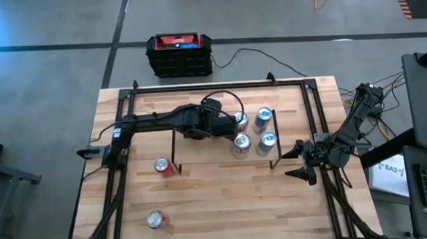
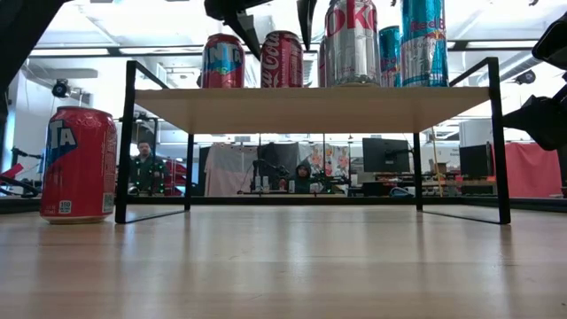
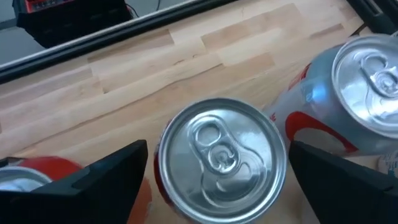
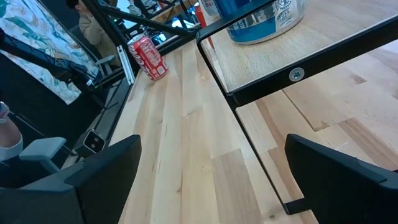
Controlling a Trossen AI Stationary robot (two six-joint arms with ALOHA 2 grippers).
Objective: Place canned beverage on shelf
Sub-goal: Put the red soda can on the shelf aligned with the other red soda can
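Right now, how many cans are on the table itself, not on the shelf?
2. One can beside the shelf's left corner; the other can farther out, near the table's edge. None seems hidden.

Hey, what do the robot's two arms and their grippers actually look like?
Both arms are dark, almost black, and built of jointed segments. A black cable loops above the left arm. The right arm carries loose cables near its base. Each of the left gripper and right gripper has two broad, matte black, wedge-shaped fingers.

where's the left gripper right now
In the high view the left gripper is over the shelf near the table's middle, fingers open either side of a can standing on it, beside a silver can.
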